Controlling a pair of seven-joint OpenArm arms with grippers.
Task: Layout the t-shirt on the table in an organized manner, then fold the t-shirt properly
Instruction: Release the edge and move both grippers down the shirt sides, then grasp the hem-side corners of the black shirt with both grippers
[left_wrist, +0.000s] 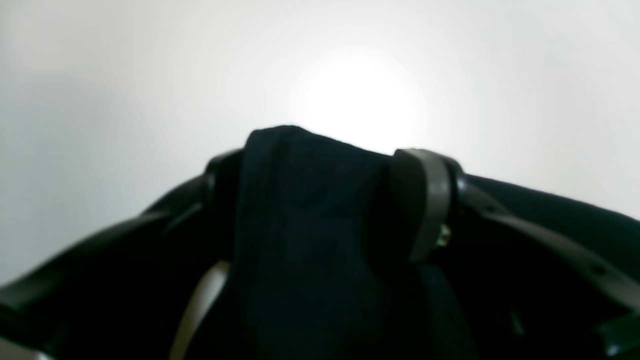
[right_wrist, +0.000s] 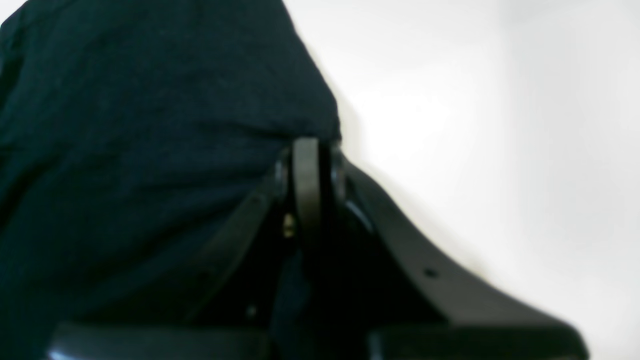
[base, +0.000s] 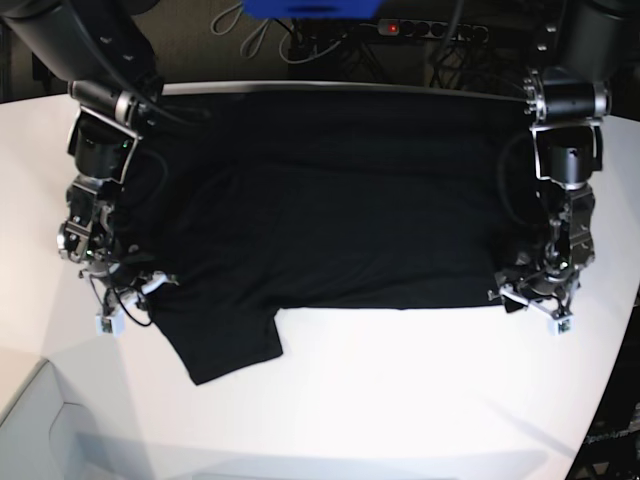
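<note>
The right gripper's fingers clamp the t-shirt edge on the table; the left gripper's are still part open around the cloth.

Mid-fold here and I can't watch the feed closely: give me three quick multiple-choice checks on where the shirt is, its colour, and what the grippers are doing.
1. Where does the t-shirt lie?
A. Spread across the far part of the table
B. Hanging off the near edge
C. Balled up at the centre

2. What colour is the visible side of the shirt?
A. White
B. Black
C. Red

3. What is the right gripper doing?
A. Wide open above bare table
B. Holding a box
C. Shut at the shirt's edge

Answers: 1 A, the base view shows it spread flat along the far edge. 2 B, only black fabric shows. 3 C, its jaws meet against the cloth, while the left gripper straddles a fold.
</note>
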